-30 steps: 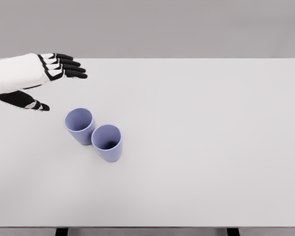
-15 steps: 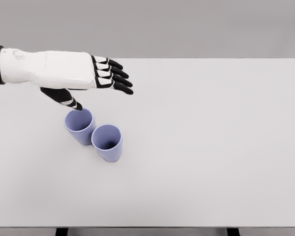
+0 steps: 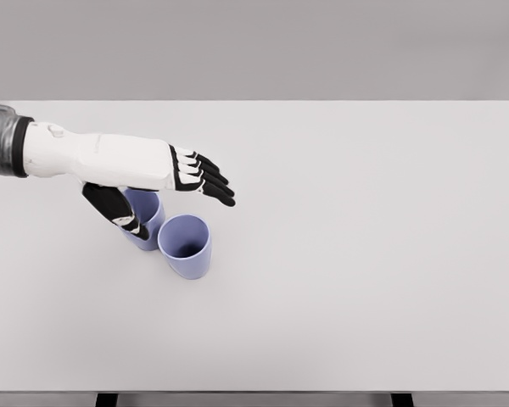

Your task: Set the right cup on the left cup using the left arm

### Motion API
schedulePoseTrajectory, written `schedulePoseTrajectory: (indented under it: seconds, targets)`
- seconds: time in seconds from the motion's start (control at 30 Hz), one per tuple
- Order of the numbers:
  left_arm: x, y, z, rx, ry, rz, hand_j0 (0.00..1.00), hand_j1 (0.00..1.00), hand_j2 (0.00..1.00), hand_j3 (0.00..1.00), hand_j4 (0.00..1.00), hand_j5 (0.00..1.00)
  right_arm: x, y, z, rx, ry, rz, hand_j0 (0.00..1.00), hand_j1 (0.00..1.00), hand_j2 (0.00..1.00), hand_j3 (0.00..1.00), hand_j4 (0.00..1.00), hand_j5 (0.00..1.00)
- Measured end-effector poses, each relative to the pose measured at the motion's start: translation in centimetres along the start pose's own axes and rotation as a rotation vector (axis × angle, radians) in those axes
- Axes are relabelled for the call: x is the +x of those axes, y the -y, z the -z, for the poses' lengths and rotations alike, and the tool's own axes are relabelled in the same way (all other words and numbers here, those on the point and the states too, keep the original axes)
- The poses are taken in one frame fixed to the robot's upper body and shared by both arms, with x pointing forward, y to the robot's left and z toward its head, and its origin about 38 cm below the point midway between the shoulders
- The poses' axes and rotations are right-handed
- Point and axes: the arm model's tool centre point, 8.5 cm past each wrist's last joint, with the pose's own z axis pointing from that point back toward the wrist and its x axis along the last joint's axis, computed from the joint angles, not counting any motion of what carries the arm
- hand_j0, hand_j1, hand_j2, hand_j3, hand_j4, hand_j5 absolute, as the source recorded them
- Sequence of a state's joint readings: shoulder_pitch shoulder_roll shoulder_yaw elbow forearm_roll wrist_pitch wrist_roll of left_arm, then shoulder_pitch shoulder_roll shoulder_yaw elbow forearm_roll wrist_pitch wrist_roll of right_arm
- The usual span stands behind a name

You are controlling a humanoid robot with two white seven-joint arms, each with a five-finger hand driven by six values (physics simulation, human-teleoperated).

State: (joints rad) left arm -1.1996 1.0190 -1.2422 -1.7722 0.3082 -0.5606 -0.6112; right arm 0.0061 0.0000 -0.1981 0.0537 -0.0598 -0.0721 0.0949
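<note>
Head view looks down on a white tabletop [image 3: 365, 254] whose near edge runs across just above the bottom of the picture, with only two dark stubs of its supports showing beneath. The left hand [image 3: 157, 174] reaches in from the picture's left on a white forearm whose grey cuff runs off the left edge. Its four black fingers [image 3: 210, 180] are stretched out and lie close side by side, pointing right and slightly downward, holding nothing; the thumb [image 3: 119, 210] hangs apart below the palm.

Two lavender cups stand upright on the tabletop, mouths up, just beside each other; whether their walls touch cannot be told. The right cup [image 3: 185, 246] is fully in sight, its dark inside visible, and sits free of the hand, just below the fingers in the picture. The left cup [image 3: 146, 216] is mostly hidden: the palm covers the far part of its rim and the thumb crosses in front of its left wall, so only a piece of the rim and right side shows. Whether the thumb touches that cup or merely passes above it cannot be judged from this angle.
</note>
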Motion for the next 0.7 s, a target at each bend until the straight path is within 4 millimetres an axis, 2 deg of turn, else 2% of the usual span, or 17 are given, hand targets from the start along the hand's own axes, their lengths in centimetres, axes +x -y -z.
schedulePoseTrajectory:
  seconds: [0.13,0.23,0.43,0.7]
  targets:
    - [-0.9,1.4,0.5,-0.074,-0.073,0.031,1.0,1.0,1.0,1.0,1.0,1.0,0.0,0.0,0.0,0.0,0.0,0.0,1.0,1.0,1.0,1.0,1.0,1.0]
    - [-0.9,1.9,1.0,-0.114,-0.07,0.085,1.0,1.0,1.0,1.0,1.0,1.0,0.0,0.0,0.0,0.0,0.0,0.0,1.0,1.0,1.0,1.0,1.0,1.0]
    - [-0.4,2.4,2.0,-0.154,-0.027,0.157,1.0,1.0,1.0,1.0,1.0,1.0,0.0,0.0,0.0,0.0,0.0,0.0,1.0,1.0,1.0,1.0,1.0,1.0]
    - [-1.5,3.0,3.1,-0.197,-0.105,0.185,1.0,1.0,1.0,1.0,1.0,1.0,0.0,0.0,0.0,0.0,0.0,0.0,1.0,1.0,1.0,1.0,1.0,1.0]
